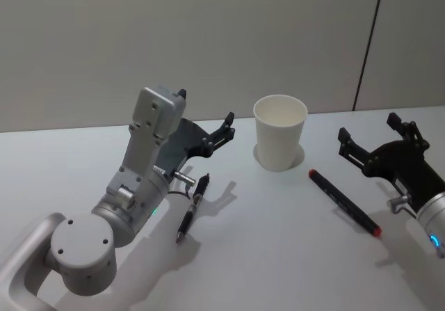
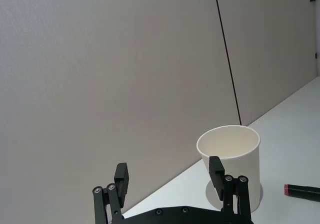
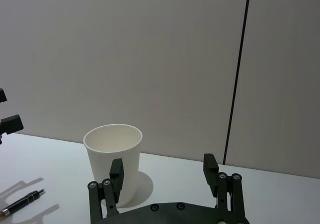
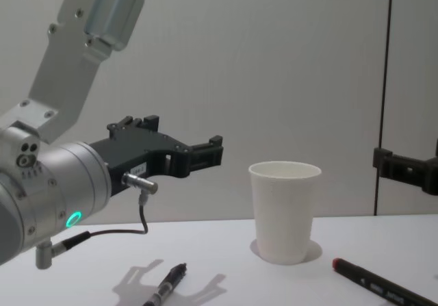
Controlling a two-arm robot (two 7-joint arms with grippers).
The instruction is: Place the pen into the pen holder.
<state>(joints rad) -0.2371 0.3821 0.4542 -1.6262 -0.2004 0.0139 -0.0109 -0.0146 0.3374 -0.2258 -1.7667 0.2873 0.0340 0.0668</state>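
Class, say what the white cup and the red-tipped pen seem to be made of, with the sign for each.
The white cup: probably paper, matte, with a thin wall and a rolled rim. The red-tipped pen: likely plastic, judging by its smooth black barrel and red ends.

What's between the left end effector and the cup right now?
Nothing; the head view shows bare table between the left end effector and the cup.
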